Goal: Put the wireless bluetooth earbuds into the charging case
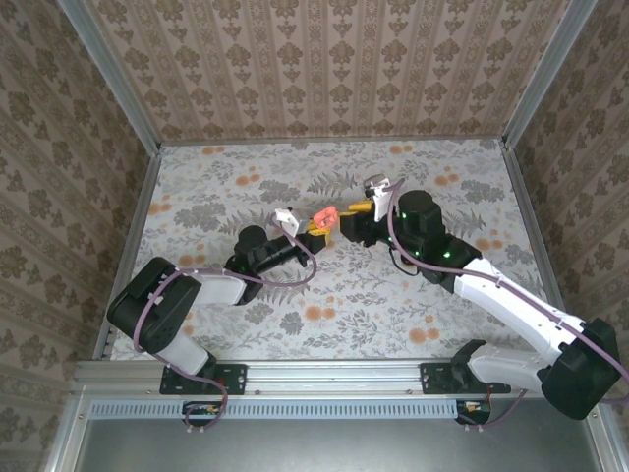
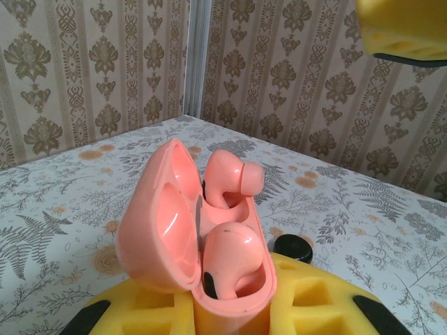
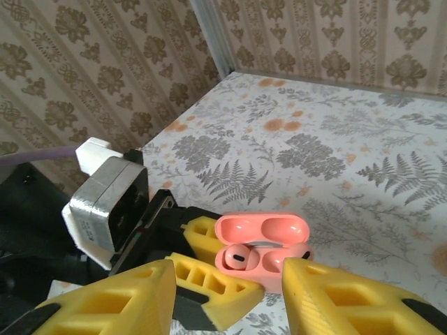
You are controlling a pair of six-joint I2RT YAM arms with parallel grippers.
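The charging case (image 2: 157, 230) is salmon pink with its lid open, and my left gripper (image 2: 227, 310) is shut on its base between yellow fingers (image 2: 314, 300). Two earbuds, pink here rather than black, are in it: the near earbud (image 2: 234, 258) sits low in its well, while the far earbud (image 2: 230, 178) sticks up higher. In the top view the case (image 1: 326, 217) is at mid-table. My right gripper (image 3: 229, 273) hovers open just over the case (image 3: 262, 232), with nothing between its yellow fingers (image 3: 105, 303). One earbud (image 3: 236, 258) shows clearly there; the other is partly behind my right finger.
A small round black disc (image 2: 293, 248) lies on the floral table (image 1: 393, 295) beyond the right-hand finger of my left gripper. Patterned walls and a metal frame (image 1: 128, 98) enclose the table. The two grippers (image 1: 346, 218) are close together at the centre.
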